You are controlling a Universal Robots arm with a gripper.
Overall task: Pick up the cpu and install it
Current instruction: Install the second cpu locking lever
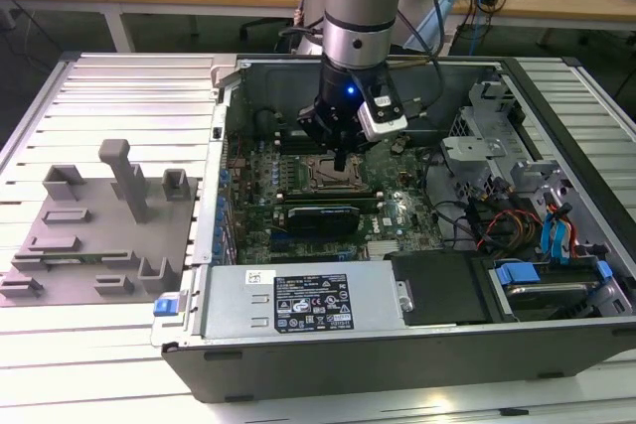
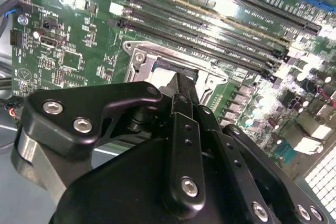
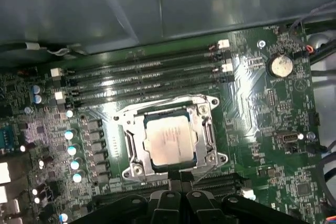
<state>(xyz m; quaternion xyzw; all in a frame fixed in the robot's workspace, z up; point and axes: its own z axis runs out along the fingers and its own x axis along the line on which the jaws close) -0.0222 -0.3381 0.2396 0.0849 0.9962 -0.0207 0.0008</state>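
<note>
Poised just above the socket frame on the motherboard, the gripper hangs inside the opened computer case in the exterior view. Its fingers look drawn together into a single narrow tip in the second wrist view, with nothing between them, though the arm's own black linkage hides much of that tip, so clenched and empty is my best reading, not a certainty. In the first wrist view the cpu lies flat inside the socket frame, its silvery top facing up, its edges square to the frame's opening, and the gripper sits just beside the frame's edge, apart from the chip. Beyond the frame, on the side away from the gripper, run the long memory slots. Judged from how things lie, the placing step appears done: the chip is seated, not carried. What remains of installing looks to be securing it; any such move calls for care to press on the frame's metal and not on the chip's top, and to keep clear of the small capacitors beside the frame.
</note>
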